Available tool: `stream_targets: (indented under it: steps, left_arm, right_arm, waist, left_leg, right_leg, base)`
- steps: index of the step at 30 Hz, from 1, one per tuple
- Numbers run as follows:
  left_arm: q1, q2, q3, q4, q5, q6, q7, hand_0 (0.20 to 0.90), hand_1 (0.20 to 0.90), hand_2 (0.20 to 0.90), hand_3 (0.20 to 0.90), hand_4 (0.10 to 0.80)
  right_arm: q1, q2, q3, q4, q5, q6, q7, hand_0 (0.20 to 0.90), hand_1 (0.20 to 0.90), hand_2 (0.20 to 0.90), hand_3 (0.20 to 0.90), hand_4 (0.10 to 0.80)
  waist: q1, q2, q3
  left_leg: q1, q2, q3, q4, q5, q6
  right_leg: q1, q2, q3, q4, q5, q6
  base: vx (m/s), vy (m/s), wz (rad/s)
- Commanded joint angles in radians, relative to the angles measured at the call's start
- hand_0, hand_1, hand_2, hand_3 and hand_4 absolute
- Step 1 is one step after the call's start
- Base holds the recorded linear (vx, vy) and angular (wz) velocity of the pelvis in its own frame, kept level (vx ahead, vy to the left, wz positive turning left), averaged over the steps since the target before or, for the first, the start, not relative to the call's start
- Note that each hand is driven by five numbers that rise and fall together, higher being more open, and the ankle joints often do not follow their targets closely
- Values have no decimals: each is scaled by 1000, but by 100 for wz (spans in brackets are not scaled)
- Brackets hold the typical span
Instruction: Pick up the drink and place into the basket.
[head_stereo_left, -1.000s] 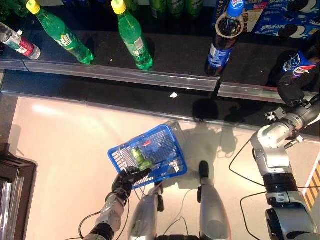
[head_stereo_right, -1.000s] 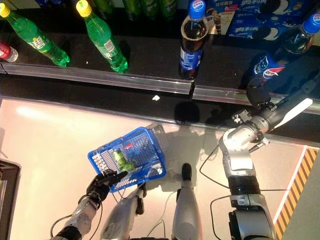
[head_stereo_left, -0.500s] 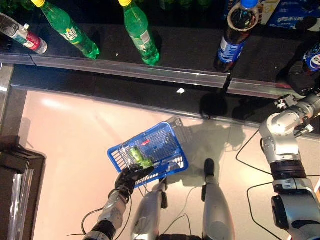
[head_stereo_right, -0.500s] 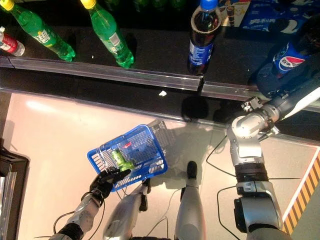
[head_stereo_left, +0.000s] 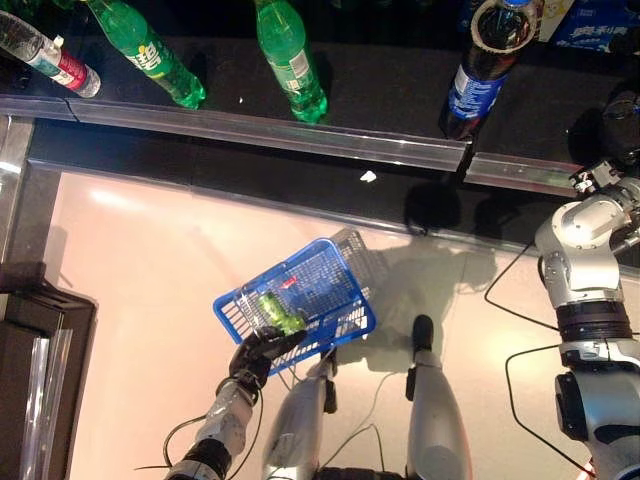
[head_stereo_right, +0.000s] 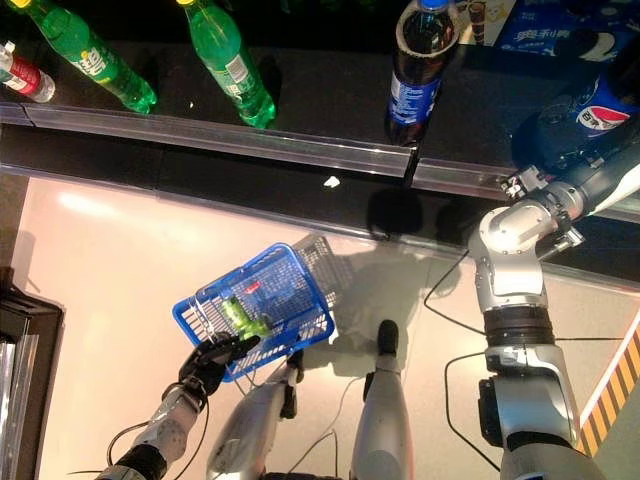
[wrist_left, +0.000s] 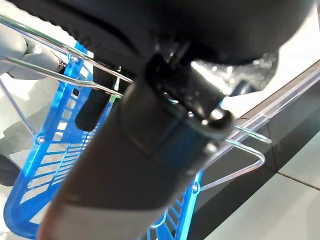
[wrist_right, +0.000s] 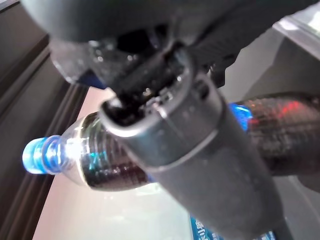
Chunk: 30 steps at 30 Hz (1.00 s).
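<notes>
My left hand (head_stereo_left: 256, 354) is shut on the thin wire handles (wrist_left: 60, 75) of the blue basket (head_stereo_left: 318, 286), which hangs low in front of me at the left. A green drink (head_stereo_left: 281, 315) lies inside the basket. My right hand (head_stereo_right: 553, 128) reaches onto the dark shelf at the far right. Its fingers are open at a dark cola bottle with a blue label (head_stereo_right: 602, 113). In the right wrist view the thumb (wrist_right: 190, 150) lies across this bottle (wrist_right: 95, 167), whose cap is blue.
The dark shelf has a clear front rail (head_stereo_left: 270, 135). On it are green bottles (head_stereo_left: 291, 62), another cola bottle (head_stereo_left: 478, 72), a clear red-labelled bottle (head_stereo_left: 52, 60) and blue boxes (head_stereo_right: 550, 35). A dark cabinet (head_stereo_left: 30, 370) stands at the left. Striped floor tape (head_stereo_right: 612, 388) lies at the right.
The camera has shifted, so the shelf sits differently in the picture. My right hand is still open at the cola bottle at the shelf. The blue basket hangs as before.
</notes>
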Motion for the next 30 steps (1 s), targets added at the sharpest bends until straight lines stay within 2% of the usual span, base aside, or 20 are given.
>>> stream_targets:
  steps: [1, 6, 7, 8, 9, 10, 11, 19, 30]
  left_arm:
    - [111, 41, -45, -53, -4, -32, -43, 300, 300, 300, 200, 100]
    - [112, 46, -47, -52, -7, -26, -46, 300, 300, 300, 200, 100]
    - [113, 48, -46, -52, -7, -25, -51, 300, 300, 300, 200, 100]
    - [112, 49, -47, -52, -8, -25, -52, 300, 300, 300, 200, 100]
    - [112, 52, -49, -54, -10, -24, -53, 300, 300, 300, 200, 100]
    - [112, 53, -51, -56, -11, -24, -52, 300, 300, 300, 200, 100]
    - [111, 57, -55, -58, -11, -23, -52, 300, 300, 300, 200, 100]
    - [98, 81, -60, -60, -32, -13, -58, 300, 300, 300, 200, 100]
    - [98, 89, -65, -64, -43, -14, -64, 300, 300, 300, 200, 100]
  right_arm:
    - [-146, -172, 30, -76, -121, -36, 13, 900, 900, 900, 900, 800]
    - [-161, -203, 36, -41, -108, -17, -3, 900, 900, 900, 900, 800]
    - [-169, -212, 36, -19, -104, -18, -2, 867, 867, 867, 862, 762]
    - [-175, -216, 41, -6, -100, -21, -1, 754, 754, 754, 730, 630]
    - [-183, -224, 44, 12, -87, -24, 6, 693, 693, 693, 658, 558]
    - [-188, -228, 46, 20, -82, -25, 7, 547, 547, 547, 488, 388]
    - [-194, -232, 50, 43, -72, -30, 11, 300, 300, 300, 200, 100]
    - [-282, -271, 110, 186, 37, -64, 60, 300, 300, 300, 200, 100]
    - [-325, -294, 140, 247, 61, -69, 76, 300, 300, 300, 200, 100]
  waist:
    - [2, -20, -26]
    - [2, -15, -26]
    - [3, -13, -26]
    - [3, -12, -25]
    - [4, -11, -23]
    - [4, -11, -22]
    - [7, -11, -21]
    - [20, -6, -17]
    - [27, -2, -14]
  left_leg:
    - [-96, 2, -81, 138, 14, 3]
    - [-99, -1, -82, 142, 19, 2]
    - [-99, -1, -82, 140, 18, 3]
    - [-99, -1, -82, 140, 19, 3]
    - [-100, -2, -82, 141, 19, 4]
    - [-101, -3, -82, 143, 19, 4]
    - [-103, -4, -83, 145, 18, 5]
    - [-115, -7, -88, 153, 19, 6]
    - [-123, -14, -94, 152, 24, 7]
  right_leg:
    - [2, 0, -54, 55, -31, -69]
    - [-3, 1, -53, 61, -34, -71]
    - [-4, 2, -53, 61, -36, -71]
    - [-5, 2, -54, 63, -37, -71]
    - [-7, 2, -54, 65, -37, -72]
    - [-8, 2, -54, 66, -37, -72]
    - [-9, 1, -55, 68, -38, -73]
    - [-21, 0, -62, 77, -40, -74]
    - [-32, 5, -66, 93, -48, -79]
  base:
    - [0, 0, 0]
    - [0, 0, 0]
    - [0, 0, 0]
    - [0, 0, 0]
    - [0, 0, 0]
    - [0, 0, 0]
    - [-15, -32, 0]
    - [-4, -5, 0]
    - [-3, -1, 1]
